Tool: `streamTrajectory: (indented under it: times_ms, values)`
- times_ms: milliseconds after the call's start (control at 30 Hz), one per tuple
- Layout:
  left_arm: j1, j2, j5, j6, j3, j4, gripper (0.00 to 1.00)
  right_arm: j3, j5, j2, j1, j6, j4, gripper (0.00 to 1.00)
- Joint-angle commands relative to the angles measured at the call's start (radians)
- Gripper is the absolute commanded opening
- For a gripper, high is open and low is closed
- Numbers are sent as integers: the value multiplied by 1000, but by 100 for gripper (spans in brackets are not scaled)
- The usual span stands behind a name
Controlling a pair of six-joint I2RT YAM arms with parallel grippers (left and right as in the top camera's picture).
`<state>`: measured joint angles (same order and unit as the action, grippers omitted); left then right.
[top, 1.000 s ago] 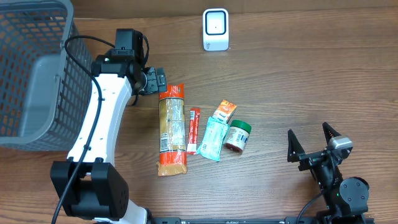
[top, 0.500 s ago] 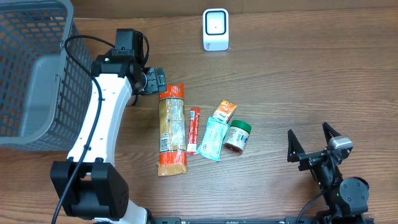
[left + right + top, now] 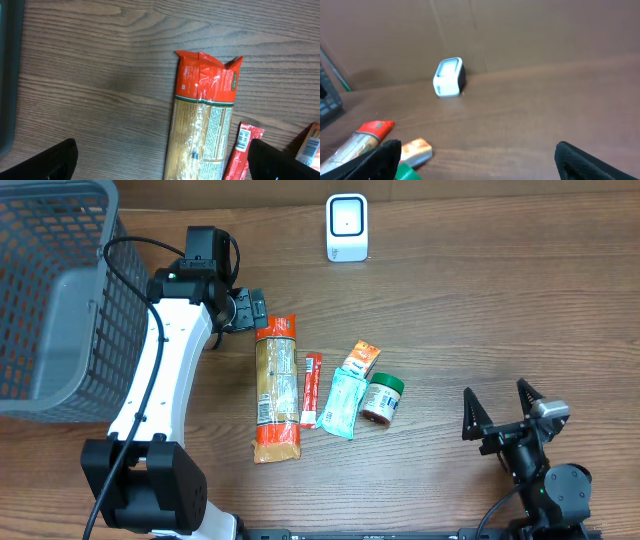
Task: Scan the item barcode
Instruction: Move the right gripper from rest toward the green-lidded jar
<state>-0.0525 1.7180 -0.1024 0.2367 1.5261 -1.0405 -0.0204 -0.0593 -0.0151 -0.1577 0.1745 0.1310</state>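
A white barcode scanner (image 3: 346,227) (image 3: 449,77) stands at the far edge of the table. The items lie in a row mid-table: a long spaghetti pack (image 3: 277,388) (image 3: 205,125) with orange ends, a red stick sachet (image 3: 310,388) (image 3: 242,152), a teal pouch (image 3: 344,402), a small orange packet (image 3: 362,358) (image 3: 415,150) and a green-lidded jar (image 3: 381,398). My left gripper (image 3: 248,309) (image 3: 162,167) hovers open just beyond the spaghetti pack's far end, holding nothing. Over at the near right, my right gripper (image 3: 497,412) (image 3: 487,162) is open and empty, apart from the items.
A grey mesh basket (image 3: 50,300) fills the far left corner, close beside the left arm. Bare wooden tabletop (image 3: 500,310) stretches between the scanner and the right gripper.
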Motion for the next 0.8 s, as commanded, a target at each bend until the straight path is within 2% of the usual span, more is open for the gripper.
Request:
streamTrajectory:
  times_ms: [0, 167, 333, 500, 633, 767]
  values:
    - [0, -12, -11, -5, 15, -1, 100, -97, 49, 6, 3, 65, 78, 100]
    - [0, -12, -11, -5, 15, -1, 100, -302, 84, -23, 3, 62, 251, 100]
    - [0, -12, -11, -5, 15, -1, 100, -547, 85, -144, 3, 66, 426, 100]
    - [0, -12, -11, -5, 15, -1, 100, -870, 78, -399, 3, 69, 644, 100]
    - [0, -12, -11, -5, 15, -1, 100, -1141, -23, -643, 3, 69, 829, 100]
    - [0, -12, -12, -5, 15, -1, 100, -1427, -127, -906, 3, 69, 1091, 100]
